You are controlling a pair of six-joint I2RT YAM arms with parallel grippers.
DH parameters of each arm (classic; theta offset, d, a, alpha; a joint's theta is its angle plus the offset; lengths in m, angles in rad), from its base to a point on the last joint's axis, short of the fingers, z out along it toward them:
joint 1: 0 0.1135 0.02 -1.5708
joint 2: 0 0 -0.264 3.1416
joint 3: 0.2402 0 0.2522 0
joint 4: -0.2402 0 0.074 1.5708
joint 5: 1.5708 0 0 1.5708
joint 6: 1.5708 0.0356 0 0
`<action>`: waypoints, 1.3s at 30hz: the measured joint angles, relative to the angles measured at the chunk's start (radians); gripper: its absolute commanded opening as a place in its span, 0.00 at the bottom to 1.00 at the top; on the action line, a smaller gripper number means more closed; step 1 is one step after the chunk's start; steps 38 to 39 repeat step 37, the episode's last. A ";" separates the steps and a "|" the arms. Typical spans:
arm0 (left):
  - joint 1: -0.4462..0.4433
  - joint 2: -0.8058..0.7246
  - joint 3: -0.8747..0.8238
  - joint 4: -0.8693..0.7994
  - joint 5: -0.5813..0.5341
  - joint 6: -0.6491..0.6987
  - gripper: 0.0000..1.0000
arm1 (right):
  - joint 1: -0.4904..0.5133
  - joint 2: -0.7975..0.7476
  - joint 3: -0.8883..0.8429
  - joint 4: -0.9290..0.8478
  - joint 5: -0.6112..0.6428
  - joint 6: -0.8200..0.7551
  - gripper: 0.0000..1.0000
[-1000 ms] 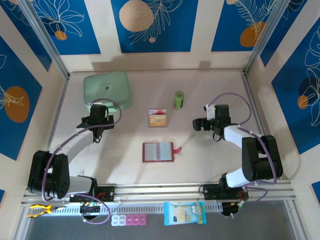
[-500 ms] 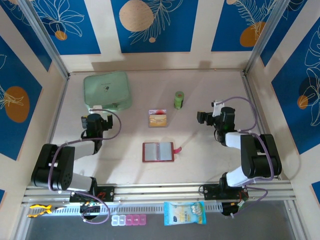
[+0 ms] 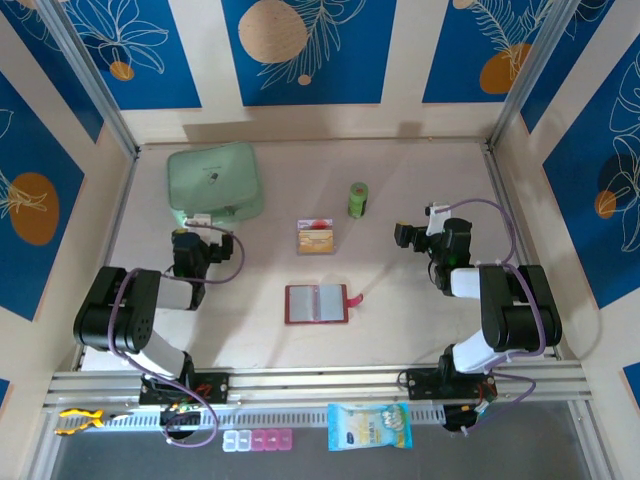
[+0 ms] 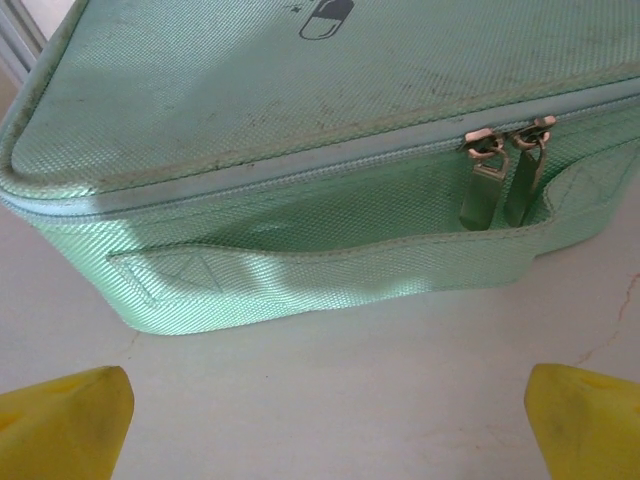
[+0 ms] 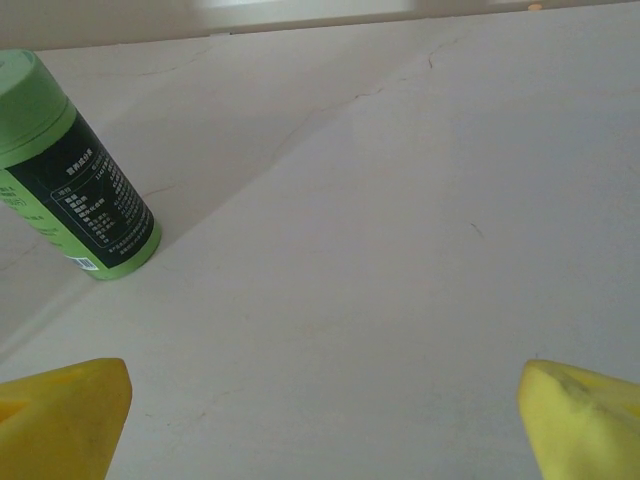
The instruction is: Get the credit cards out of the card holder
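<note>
Pale, faintly cracked desk (image 3: 420,320) sits boxed in by cream walls carrying blue leaf-print panels (image 3: 305,50). Your dark red folding card holder (image 3: 317,303) lies open near the middle. The tan-orange credit cards (image 3: 315,237) rest on the desk just beyond it, not touching it. Your left fingers (image 4: 60,425) are spread, grasping nothing, and face the mint-green fabric zip case (image 4: 300,150) at far left. Your right fingers (image 5: 580,420) are also released over bare desk, with a green cylindrical canister (image 5: 70,170) upright to their far left.
</note>
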 measured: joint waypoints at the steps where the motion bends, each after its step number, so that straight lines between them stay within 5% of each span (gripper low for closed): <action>1: 0.000 0.000 0.000 0.002 0.003 0.002 1.00 | 0.000 0.000 0.000 0.001 0.000 0.000 0.99; 39: 0.000 0.000 0.000 0.016 0.016 0.006 1.00 | -0.002 0.002 0.000 0.001 -0.005 0.000 0.99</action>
